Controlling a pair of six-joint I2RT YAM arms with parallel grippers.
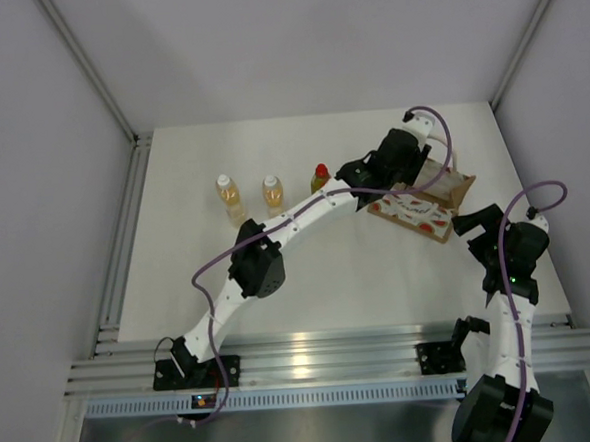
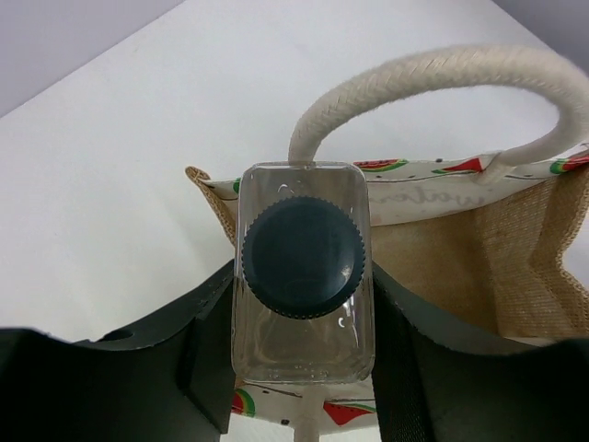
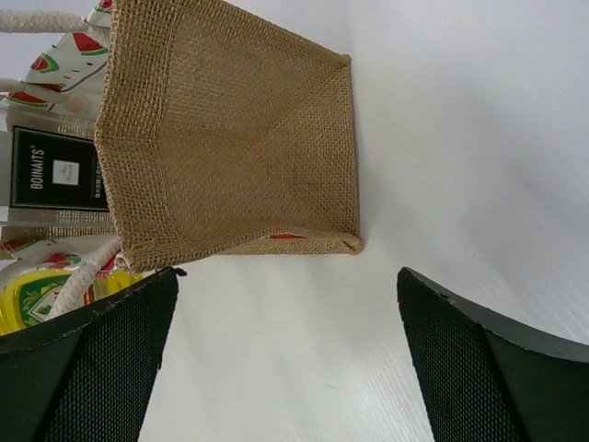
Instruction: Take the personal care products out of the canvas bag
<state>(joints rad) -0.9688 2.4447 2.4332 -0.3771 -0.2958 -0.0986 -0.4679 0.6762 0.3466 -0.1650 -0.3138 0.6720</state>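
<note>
The canvas bag stands upright at the right of the table, patterned face to the front. My left gripper hovers at its mouth, shut on the clear squarish bottle with a dark cap, which sits between both fingers in front of the bag's opening and cream handle. Two amber bottles and the yellow bottle with a red cap stand in a row left of the bag. My right gripper is open just off the bag's burlap side, holding nothing.
The clear bottle's black label and part of the yellow bottle show past the bag in the right wrist view. White walls and metal rails bound the table. The left arm's links stretch across the middle.
</note>
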